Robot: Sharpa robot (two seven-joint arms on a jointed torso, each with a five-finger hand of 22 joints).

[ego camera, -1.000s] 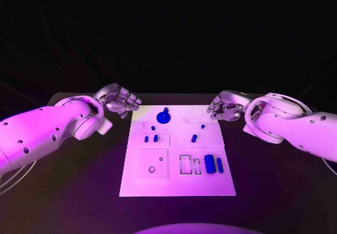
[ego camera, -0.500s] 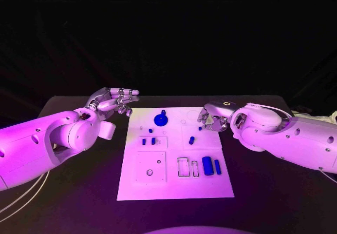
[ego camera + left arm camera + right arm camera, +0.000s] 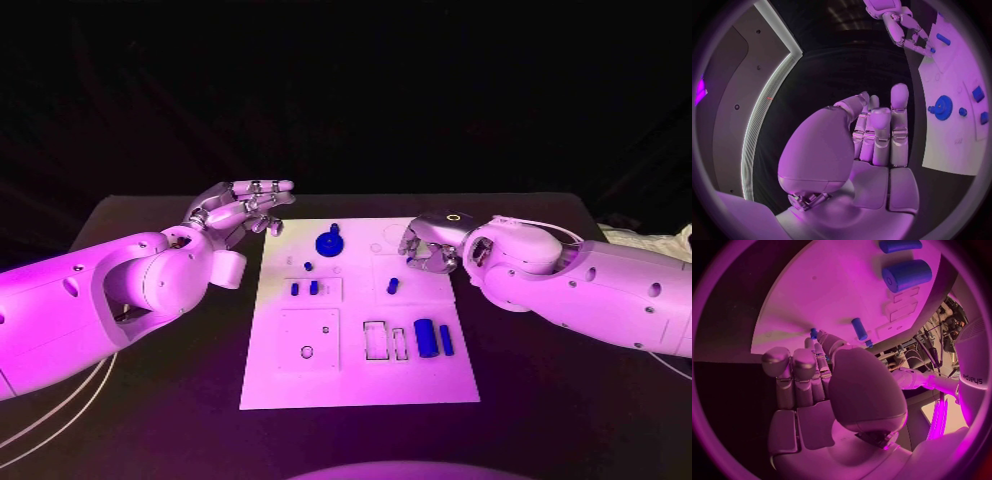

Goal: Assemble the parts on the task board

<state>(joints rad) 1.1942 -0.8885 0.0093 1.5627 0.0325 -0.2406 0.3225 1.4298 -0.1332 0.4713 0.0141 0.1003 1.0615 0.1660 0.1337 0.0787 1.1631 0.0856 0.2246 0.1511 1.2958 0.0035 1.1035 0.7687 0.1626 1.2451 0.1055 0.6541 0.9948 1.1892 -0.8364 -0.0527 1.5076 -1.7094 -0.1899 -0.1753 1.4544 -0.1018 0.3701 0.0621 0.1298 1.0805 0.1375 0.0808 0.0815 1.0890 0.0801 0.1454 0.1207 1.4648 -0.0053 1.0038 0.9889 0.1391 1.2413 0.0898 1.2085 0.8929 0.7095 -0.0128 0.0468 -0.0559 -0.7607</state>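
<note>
The white task board lies flat in the middle of the black surface, and I'll place everything against it. The left robot hand hovers just off the board's far left corner, over the dark surface, holding nothing; its fingers lie loosely side by side, only slightly bent. The right robot hand hangs over the board's far right corner, fingers curled downward toward the plate. From where I stand I cannot tell whether anything is pinched in it; the right wrist view shows the fingertips near a small blue peg and a tiny blue stub, but contact isn't clear.

On the board, a blue gear sits near the far edge, left of centre. Small blue pins stand in the middle-left panel. A fat blue cylinder and a slim blue bar lie near the right edge, beside two empty rectangular slots.

To my eye this is the reach for a part: the right robot hand is closing in on the tiny blue stub near the board's far right corner. The next move calls for a careful fingertip pinch on something small and upright, without knocking it over.
</note>
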